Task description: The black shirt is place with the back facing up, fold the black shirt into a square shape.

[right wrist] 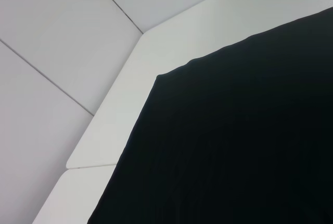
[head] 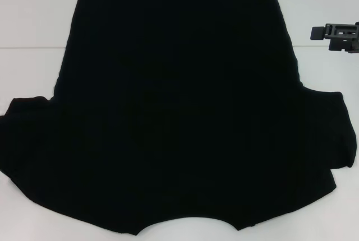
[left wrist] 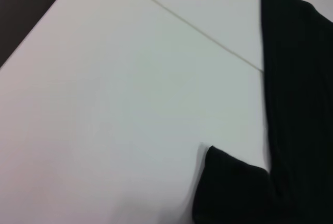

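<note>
The black shirt lies spread flat over the white table, plain black side up, its hem at the far side, its sleeves out to both sides and the neckline at the near edge. No lettering shows. My right gripper hovers at the far right, beyond the shirt's right edge and apart from the cloth. The left gripper is out of view. In the left wrist view a sleeve and side edge of the shirt show. A hem corner of the shirt fills the right wrist view.
Bare white table lies to the left of the shirt, with a seam line across it. The table's far edge and a pale tiled floor appear in the right wrist view.
</note>
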Tool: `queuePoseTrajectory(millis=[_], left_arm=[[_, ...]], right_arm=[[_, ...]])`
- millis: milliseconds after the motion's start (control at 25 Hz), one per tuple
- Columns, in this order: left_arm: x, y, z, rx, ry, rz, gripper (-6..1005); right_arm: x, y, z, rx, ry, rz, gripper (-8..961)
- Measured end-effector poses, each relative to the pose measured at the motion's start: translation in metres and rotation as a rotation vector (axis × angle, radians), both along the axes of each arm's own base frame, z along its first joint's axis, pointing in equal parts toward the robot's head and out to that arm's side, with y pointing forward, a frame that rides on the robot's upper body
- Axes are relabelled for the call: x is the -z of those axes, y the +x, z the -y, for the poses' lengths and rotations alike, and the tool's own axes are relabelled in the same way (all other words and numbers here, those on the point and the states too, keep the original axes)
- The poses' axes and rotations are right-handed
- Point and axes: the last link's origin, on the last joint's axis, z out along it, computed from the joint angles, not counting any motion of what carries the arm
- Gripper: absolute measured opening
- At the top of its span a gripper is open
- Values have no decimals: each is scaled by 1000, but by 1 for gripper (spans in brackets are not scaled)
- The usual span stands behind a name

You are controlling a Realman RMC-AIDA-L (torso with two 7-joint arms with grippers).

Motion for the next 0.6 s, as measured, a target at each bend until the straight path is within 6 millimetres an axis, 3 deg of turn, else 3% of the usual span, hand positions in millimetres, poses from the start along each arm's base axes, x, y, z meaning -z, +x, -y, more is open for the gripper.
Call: queuePoseTrajectory(millis=[320, 600], left_arm=[[7, 47, -21, 153, -150, 54, 1], [55, 107, -48, 332, -372, 10, 1]], right_arm=[[0, -1, 1, -6, -9, -3, 926], [0, -1, 1, -4, -8, -2, 925]])
